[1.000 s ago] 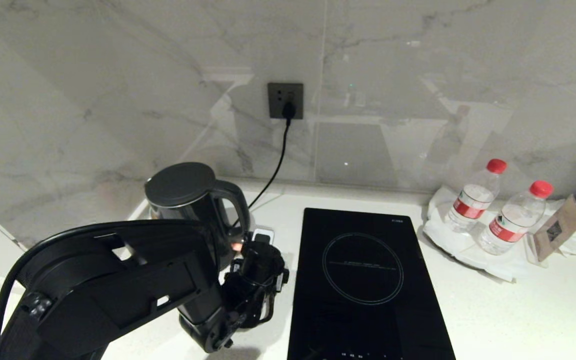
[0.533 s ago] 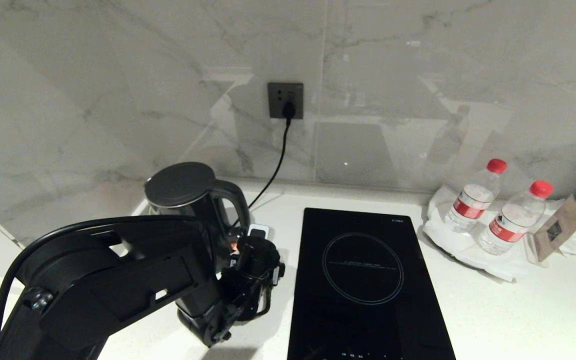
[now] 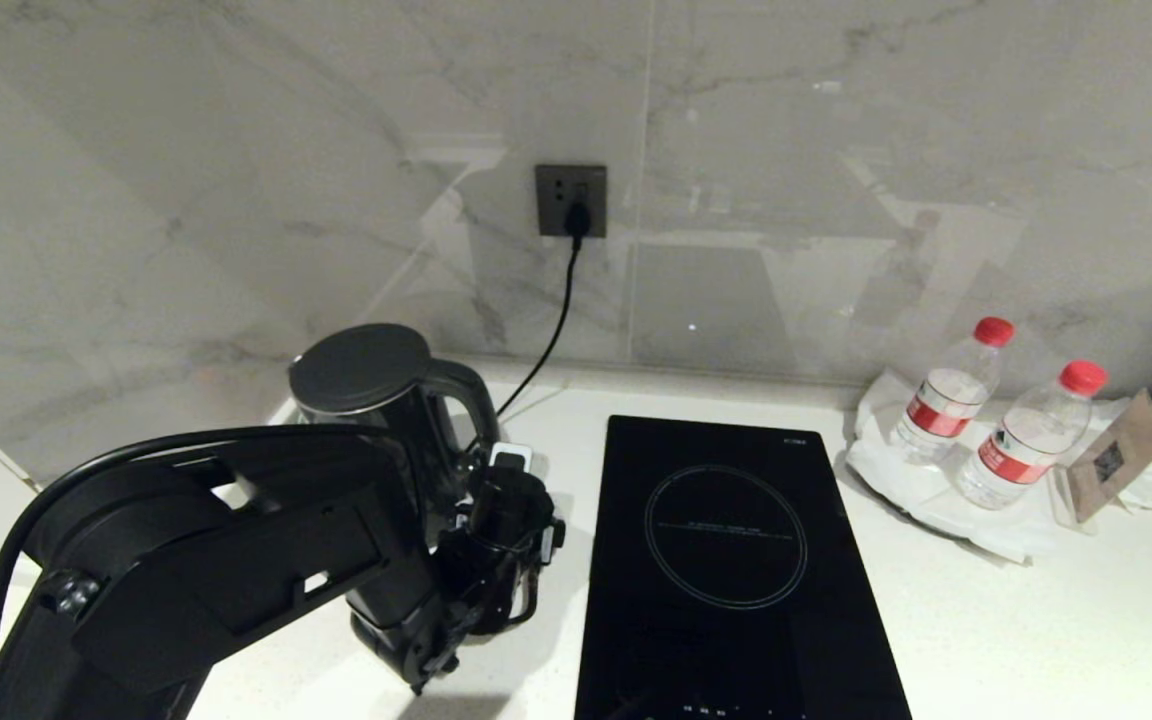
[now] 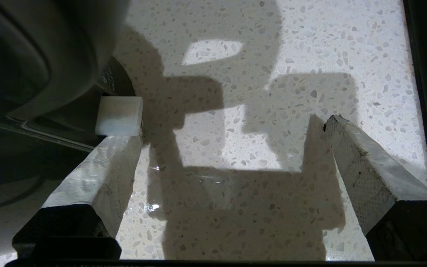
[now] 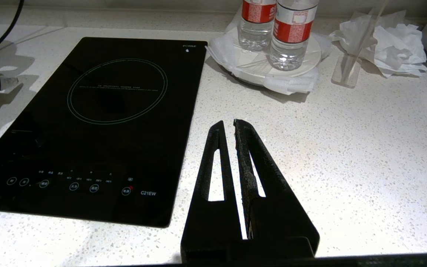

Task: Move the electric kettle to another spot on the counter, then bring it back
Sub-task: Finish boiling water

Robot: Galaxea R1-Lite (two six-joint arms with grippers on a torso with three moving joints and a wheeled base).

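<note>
The electric kettle (image 3: 376, 400), glossy black with a flat grey lid, stands at the back left of the counter (image 3: 986, 620), its handle turned toward the hob. My left gripper (image 3: 498, 478) hangs just to the right of the handle's foot, pointing more sideways than down. In the left wrist view the left gripper (image 4: 228, 129) is open wide with only speckled counter between its fingers, and one fingertip (image 4: 121, 148) is close beside the kettle (image 4: 32, 55). My right gripper (image 5: 229, 123) is shut and empty, low over the counter (image 5: 347, 155) to the right of the hob.
The black glass hob (image 3: 726, 560) lies right of the kettle. A black cord (image 3: 551, 330) runs from the wall socket (image 3: 571, 200) down behind the kettle. Two red-capped water bottles (image 3: 946, 400) stand on a white plate at the back right, beside a card stand (image 3: 1121, 455).
My left gripper has shifted a little left and toward the wall, closer to the kettle's handle, still open. The kettle has not moved.
</note>
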